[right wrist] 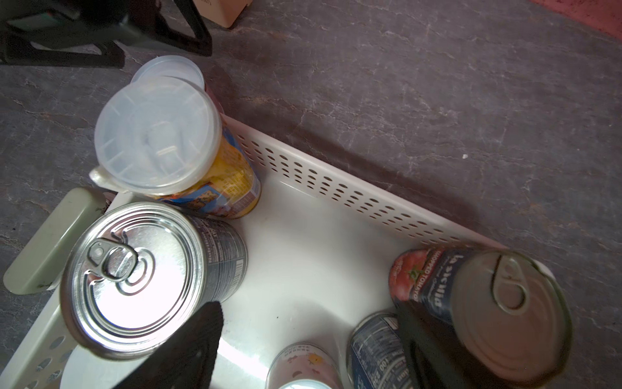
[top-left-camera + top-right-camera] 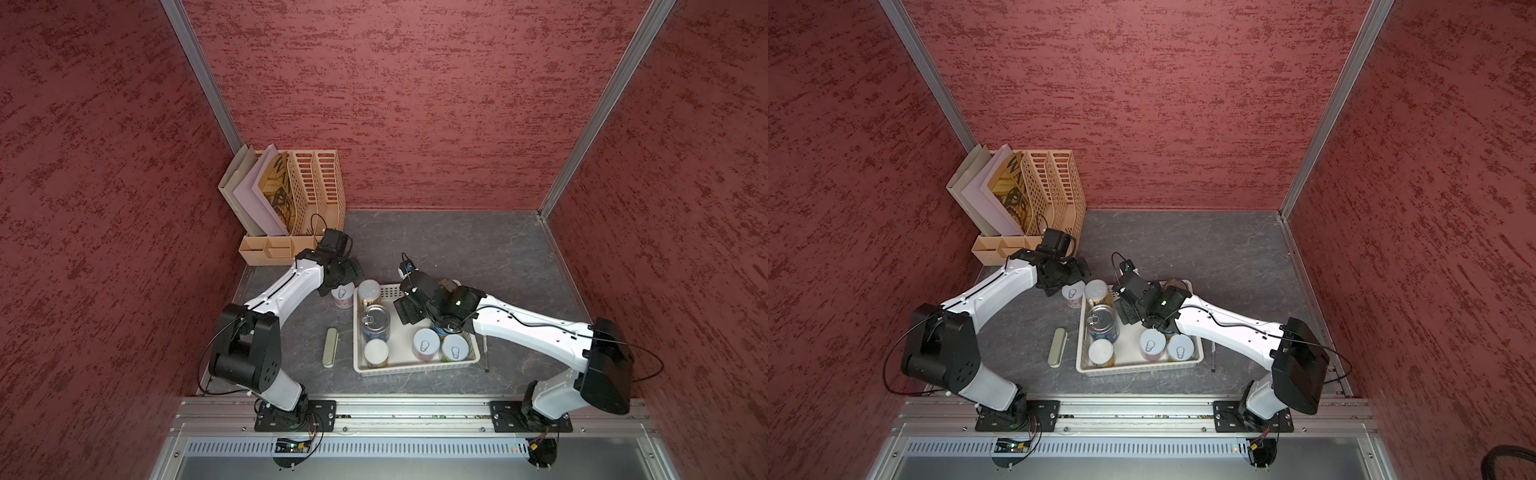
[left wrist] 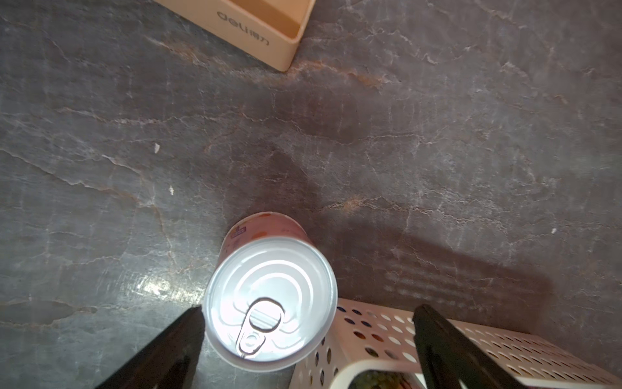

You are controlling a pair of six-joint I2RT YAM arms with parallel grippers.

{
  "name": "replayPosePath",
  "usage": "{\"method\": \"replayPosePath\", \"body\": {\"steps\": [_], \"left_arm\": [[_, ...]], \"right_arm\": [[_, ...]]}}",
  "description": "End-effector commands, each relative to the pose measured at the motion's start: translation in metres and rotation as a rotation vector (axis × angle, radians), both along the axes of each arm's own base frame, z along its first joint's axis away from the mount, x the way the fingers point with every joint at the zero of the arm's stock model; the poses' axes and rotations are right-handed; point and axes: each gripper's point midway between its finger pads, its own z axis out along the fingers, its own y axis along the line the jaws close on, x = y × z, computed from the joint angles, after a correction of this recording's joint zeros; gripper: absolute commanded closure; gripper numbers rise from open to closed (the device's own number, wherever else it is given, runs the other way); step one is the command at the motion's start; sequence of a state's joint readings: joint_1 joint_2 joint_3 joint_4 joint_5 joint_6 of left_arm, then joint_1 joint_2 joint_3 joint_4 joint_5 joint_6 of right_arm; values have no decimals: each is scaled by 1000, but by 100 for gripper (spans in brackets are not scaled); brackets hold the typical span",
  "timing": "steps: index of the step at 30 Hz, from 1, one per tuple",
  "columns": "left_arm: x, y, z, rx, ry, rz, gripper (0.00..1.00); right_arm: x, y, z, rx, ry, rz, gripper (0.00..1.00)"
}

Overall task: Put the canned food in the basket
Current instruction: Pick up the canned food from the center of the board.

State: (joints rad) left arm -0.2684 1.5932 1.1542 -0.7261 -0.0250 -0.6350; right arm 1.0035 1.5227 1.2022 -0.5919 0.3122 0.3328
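Spread wide, left hand [image 3: 309, 309] hovers over the last outside can [image 3: 271, 296] at the basket's [image 3: 370, 336] eleven o'clock corner for pickup; right hand [image 1: 306, 306] gapes empty.

I take the basket [image 2: 415, 369] as my landmark; it sits on the table [image 2: 478, 249]. Inside, along its left wall from back to front, stand the slim can [image 2: 369, 292], the pull-tab can [image 2: 376, 322] and the front-left can [image 2: 376, 353]. By the front wall, toward the right, the middle can [image 2: 426, 344] and the front-right can [image 2: 454, 348] stand side by side. Behind those is the half-hidden can [image 1: 373, 350], and the corner can [image 1: 505, 320] fills the back right corner. My right gripper [image 1: 309, 308] hangs over the basket's middle.

Outside, the stray can [image 2: 343, 296] stands just beside the back left corner, under my left gripper [image 3: 308, 310]. The case [image 2: 331, 347] lies left of the basket, along its wall. The pen [image 2: 485, 353] lies just right of the basket. The file holder [image 2: 316, 187] stands well behind and to the left.
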Motion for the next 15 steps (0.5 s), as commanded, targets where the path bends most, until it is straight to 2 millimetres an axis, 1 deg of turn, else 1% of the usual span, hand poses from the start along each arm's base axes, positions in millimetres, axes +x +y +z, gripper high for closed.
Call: {"method": "replayPosePath", "body": {"steps": [1, 5, 9, 14, 15], "left_arm": [[1, 5, -5, 22, 41, 14, 0], [-1, 10, -10, 50, 70, 36, 0], [-3, 8, -14, 43, 92, 36, 0], [-7, 2, -25, 24, 150, 29, 0], [-9, 5, -26, 42, 164, 38, 0]], "right_arm": [[3, 7, 0, 20, -4, 13, 13], [3, 9, -4, 16, 7, 19, 13], [2, 10, -7, 9, 12, 20, 13], [2, 12, -9, 5, 22, 25, 13], [2, 12, -11, 2, 26, 25, 13]]}}
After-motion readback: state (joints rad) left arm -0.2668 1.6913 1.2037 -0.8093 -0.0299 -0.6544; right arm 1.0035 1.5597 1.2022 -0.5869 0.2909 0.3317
